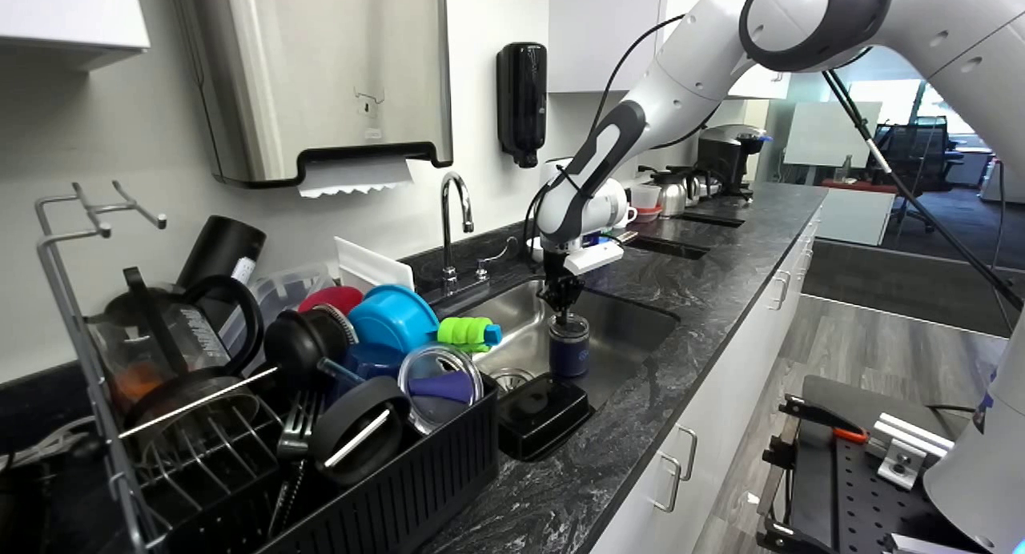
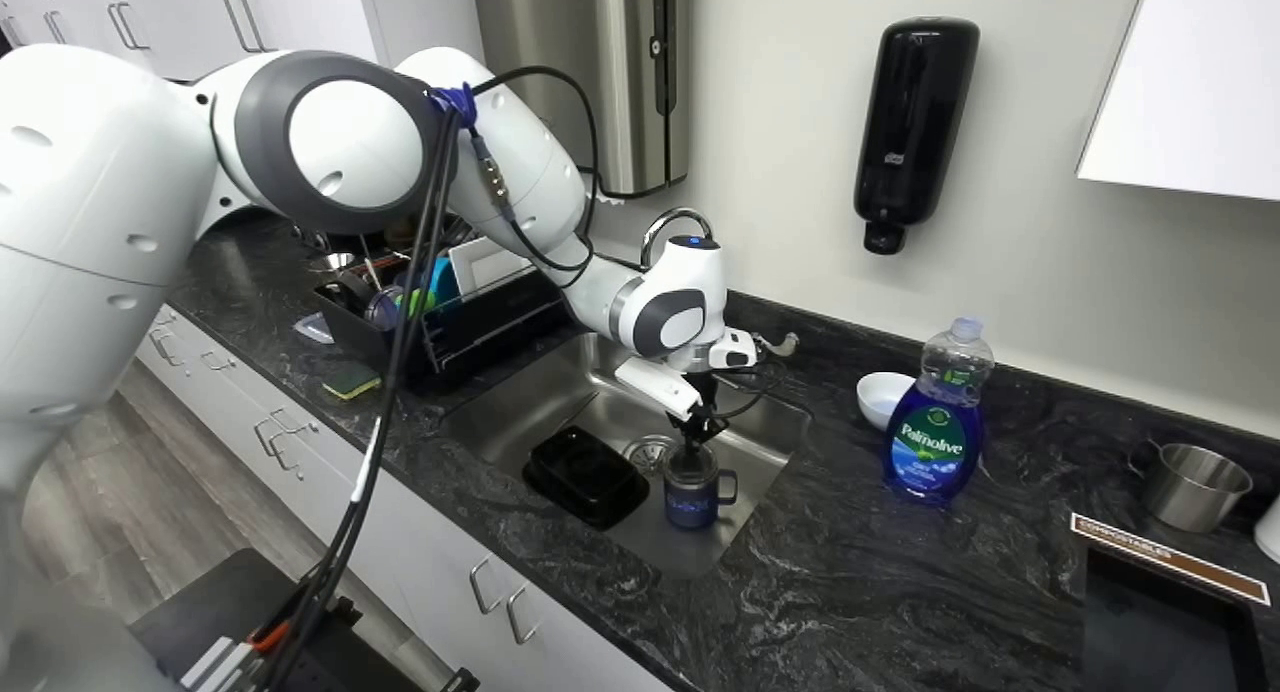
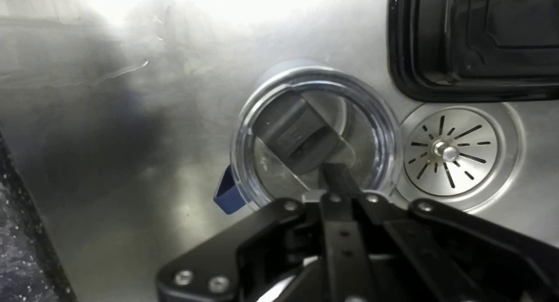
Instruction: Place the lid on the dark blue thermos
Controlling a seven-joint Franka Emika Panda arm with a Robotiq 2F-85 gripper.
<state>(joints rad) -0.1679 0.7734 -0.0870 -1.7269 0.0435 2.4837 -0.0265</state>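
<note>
The dark blue thermos [image 1: 569,357] stands upright in the sink, and it also shows in an exterior view with its handle [image 2: 692,500]. In the wrist view part of its blue handle [image 3: 230,196] sticks out to the lower left. The lid [image 3: 293,134], clear with a dark grey slider and a pale rim, lies on top of the thermos. My gripper [image 3: 334,167] is shut with its fingertips together, pointing down over the lid, right beside the slider. I cannot tell whether the tips press on the lid. The lid's near edge is hidden behind the fingers.
A black tray [image 2: 585,477] lies in the sink beside the thermos, near the drain [image 3: 450,151]. A full dish rack [image 1: 392,490] stands beside the sink. The faucet [image 1: 448,226] rises behind the sink. A blue soap bottle [image 2: 935,422] and a white bowl [image 2: 884,397] stand on the counter.
</note>
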